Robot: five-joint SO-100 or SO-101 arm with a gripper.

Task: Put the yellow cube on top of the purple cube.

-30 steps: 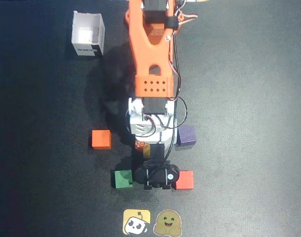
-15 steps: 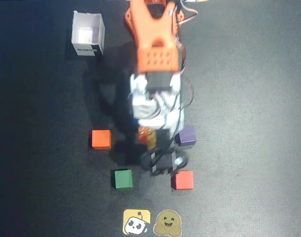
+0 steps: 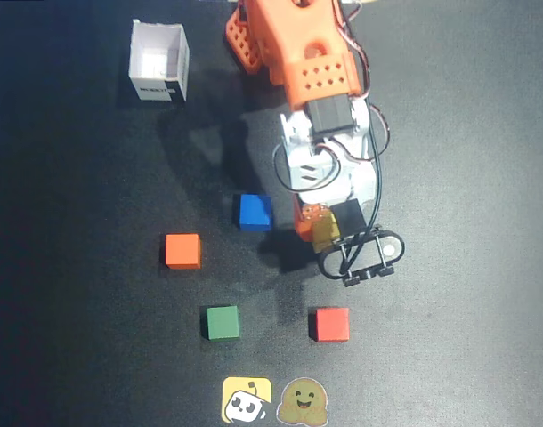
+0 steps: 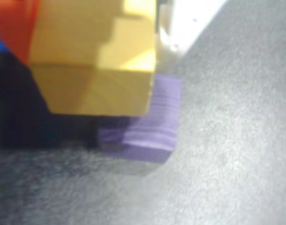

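Note:
My gripper (image 3: 322, 229) is shut on the yellow cube (image 3: 325, 233). In the wrist view the gripper (image 4: 94, 47) shows an orange finger (image 4: 11, 23) left of the yellow cube (image 4: 91, 61) and a white finger (image 4: 183, 23) right of it. The purple cube (image 4: 154, 126) lies on the black mat right under the yellow cube, poking out to the right and front. I cannot tell whether the two cubes touch. In the overhead view the purple cube is hidden under the gripper.
On the black mat lie a blue cube (image 3: 254, 212), an orange cube (image 3: 182, 251), a green cube (image 3: 222, 322) and a red cube (image 3: 329, 325). A white open box (image 3: 158, 62) stands at the back left. Two flat stickers (image 3: 247, 400) lie at the front edge.

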